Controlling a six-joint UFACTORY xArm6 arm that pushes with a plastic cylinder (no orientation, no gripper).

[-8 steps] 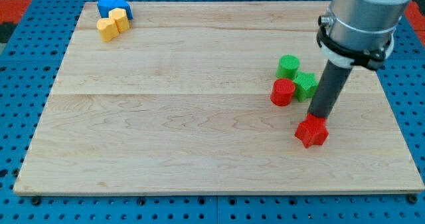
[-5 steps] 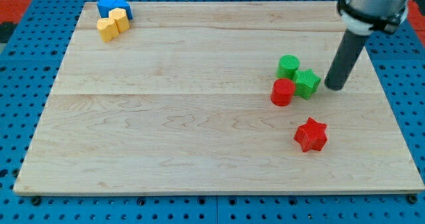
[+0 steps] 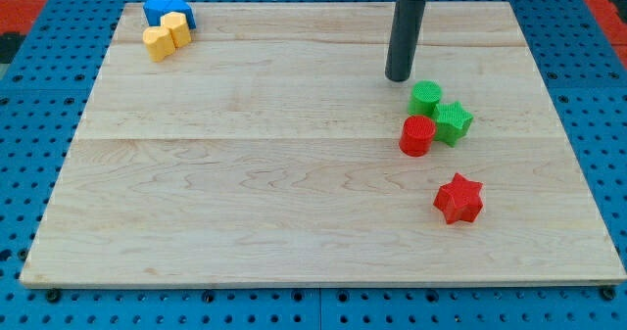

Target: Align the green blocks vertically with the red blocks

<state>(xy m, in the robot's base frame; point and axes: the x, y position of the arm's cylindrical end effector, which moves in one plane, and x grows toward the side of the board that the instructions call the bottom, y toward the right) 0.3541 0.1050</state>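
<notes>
A green cylinder (image 3: 425,97) and a green star block (image 3: 452,122) sit together right of the board's middle. A red cylinder (image 3: 417,135) touches them just below. A red star block (image 3: 458,198) lies apart, lower and to the right. My tip (image 3: 398,77) stands just above and left of the green cylinder, a small gap from it.
Two blue blocks (image 3: 165,8) and two yellow blocks (image 3: 167,33) cluster at the board's top left corner. The wooden board (image 3: 245,173) lies on a blue pegboard surface.
My tip left the red star block, went up past the right side of the green star block, then across to the upper left of the green cylinder. The blocks stayed put.
</notes>
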